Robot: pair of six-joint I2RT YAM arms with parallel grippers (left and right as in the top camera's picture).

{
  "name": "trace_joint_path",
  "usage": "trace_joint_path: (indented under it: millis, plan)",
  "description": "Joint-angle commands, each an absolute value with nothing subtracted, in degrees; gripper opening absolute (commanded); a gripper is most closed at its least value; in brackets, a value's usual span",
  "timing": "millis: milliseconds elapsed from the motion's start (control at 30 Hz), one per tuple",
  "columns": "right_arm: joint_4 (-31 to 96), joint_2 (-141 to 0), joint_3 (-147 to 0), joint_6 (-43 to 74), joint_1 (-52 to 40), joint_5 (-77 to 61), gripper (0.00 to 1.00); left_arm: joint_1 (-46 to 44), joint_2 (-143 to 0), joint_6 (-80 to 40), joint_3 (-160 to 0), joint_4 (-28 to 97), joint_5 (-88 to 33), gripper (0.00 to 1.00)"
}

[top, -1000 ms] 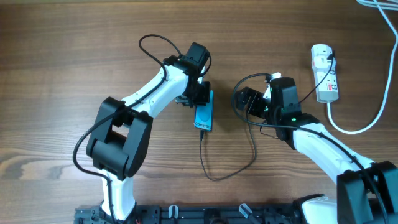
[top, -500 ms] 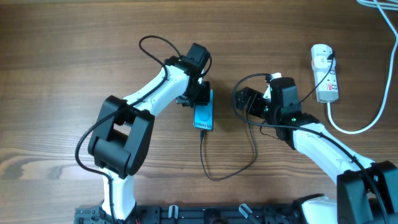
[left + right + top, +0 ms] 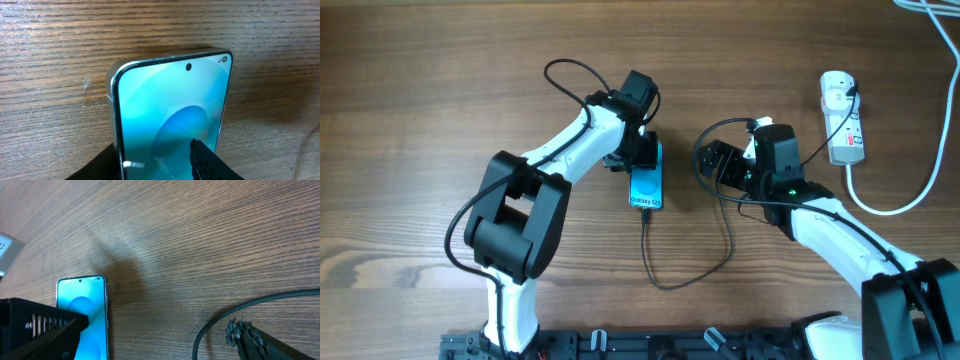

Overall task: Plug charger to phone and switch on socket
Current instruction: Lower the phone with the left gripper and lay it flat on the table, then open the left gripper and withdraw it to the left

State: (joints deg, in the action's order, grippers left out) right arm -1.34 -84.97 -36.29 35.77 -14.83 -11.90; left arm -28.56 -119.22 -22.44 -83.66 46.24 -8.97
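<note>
The phone [image 3: 647, 188] lies flat on the table with its teal screen lit. My left gripper [image 3: 638, 152] hovers at its far end. In the left wrist view the phone [image 3: 170, 105] takes up the lower middle of the frame and my left gripper [image 3: 155, 150] has its jaws apart, one finger by the left edge and the other finger [image 3: 207, 164] over the screen. The black charger [image 3: 655, 272] meets the phone's near end and loops toward my right gripper [image 3: 712, 163]. That right gripper [image 3: 150, 340] is wide open over bare wood, with the charger [image 3: 210, 325] beside its right finger. The white socket [image 3: 844, 118] lies at the far right.
A thicker white cable [image 3: 930, 180] curves along the right edge past the socket. The phone [image 3: 82, 311] shows at the left of the right wrist view, behind that gripper's left finger [image 3: 40, 330]. The rest of what shows is brown wood.
The left arm's lower links have shifted slightly to the right. The phone has shifted slightly to the left. Charger, socket and right arm stay where they were.
</note>
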Motion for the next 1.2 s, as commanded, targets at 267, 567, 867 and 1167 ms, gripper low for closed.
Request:
trace_joint_path:
  millis: [267, 567, 867, 1167]
  plan:
    - [-1.7, -84.9, -37.4, 36.1, -14.8, -10.9, 1.0, -28.8, -121.4, -23.0, -82.3, 46.4, -6.3, 0.45]
    - [-1.7, -84.9, -37.4, 36.1, -14.8, -10.9, 1.0, -28.8, -121.4, -23.0, -82.3, 46.4, -6.3, 0.48]
    - [-1.7, -84.9, -37.4, 36.1, -14.8, -10.9, 1.0, -28.8, -121.4, -23.0, -82.3, 46.5, -6.3, 0.54]
    - [-1.7, -84.9, -37.4, 36.1, -14.8, -10.9, 1.0, -28.8, -121.4, -23.0, -82.3, 46.5, -6.3, 0.54]
